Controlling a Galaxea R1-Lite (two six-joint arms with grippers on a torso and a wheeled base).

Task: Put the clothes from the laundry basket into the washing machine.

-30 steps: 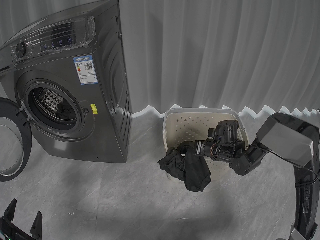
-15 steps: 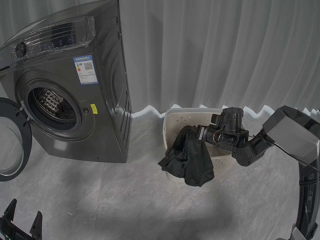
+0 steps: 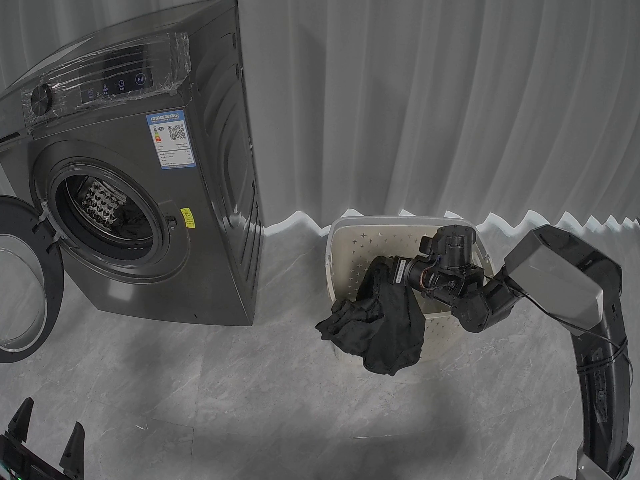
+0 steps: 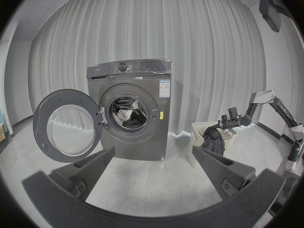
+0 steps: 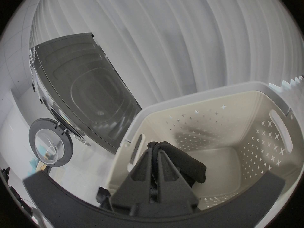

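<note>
The cream laundry basket (image 3: pixel 400 229) stands on the floor right of the grey washing machine (image 3: pixel 147 168), whose round door (image 3: pixel 20 281) hangs open to the left. My right gripper (image 3: pixel 383 271) is over the basket's front left corner, shut on a black garment (image 3: pixel 383 328) that droops over the rim and down the outside. In the right wrist view the fingers (image 5: pixel 147 162) pinch the black garment (image 5: pixel 186 167) above the basket (image 5: pixel 221 94). A dark item lies inside the drum (image 3: pixel 130 225). My left gripper (image 3: pixel 43 435) sits low at the near left, open and holding nothing.
Pale curtains (image 3: pixel 433 88) hang behind the machine and basket. Bare grey floor (image 3: pixel 233 395) stretches between me, the machine and the basket. The open door juts out to the machine's left.
The right gripper moved a little way across with the black garment, ending at about the same height. More cloth now hangs over the rim. The left arm stayed still.
</note>
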